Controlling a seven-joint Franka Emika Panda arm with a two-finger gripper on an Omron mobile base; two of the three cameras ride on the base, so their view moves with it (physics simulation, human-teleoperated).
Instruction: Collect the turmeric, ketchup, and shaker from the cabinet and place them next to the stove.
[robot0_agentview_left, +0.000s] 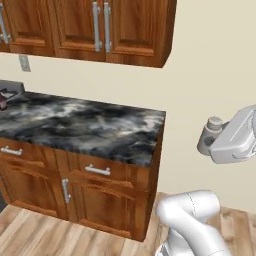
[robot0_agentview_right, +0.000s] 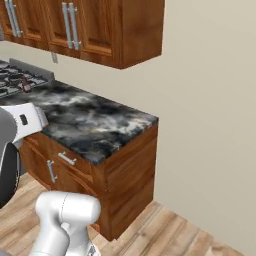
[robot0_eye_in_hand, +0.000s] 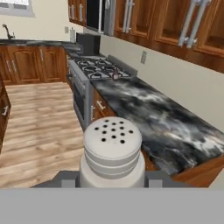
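I am holding the shaker (robot0_eye_in_hand: 112, 151) upright in my pincer (robot0_eye_in_hand: 112, 181), jaws closed on its sides, while the stove (robot0_eye_in_hand: 98, 68) is lying ahead past the marbled tabletop (robot0_eye_in_hand: 148, 111).

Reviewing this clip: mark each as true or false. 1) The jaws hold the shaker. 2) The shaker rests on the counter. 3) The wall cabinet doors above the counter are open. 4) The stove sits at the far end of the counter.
1) True: the gripper is closed on the shaker.
2) False: it is carried in the air, off the counter.
3) False: the cabinet doors are shut.
4) True: the stove adjoins the counter's far end.
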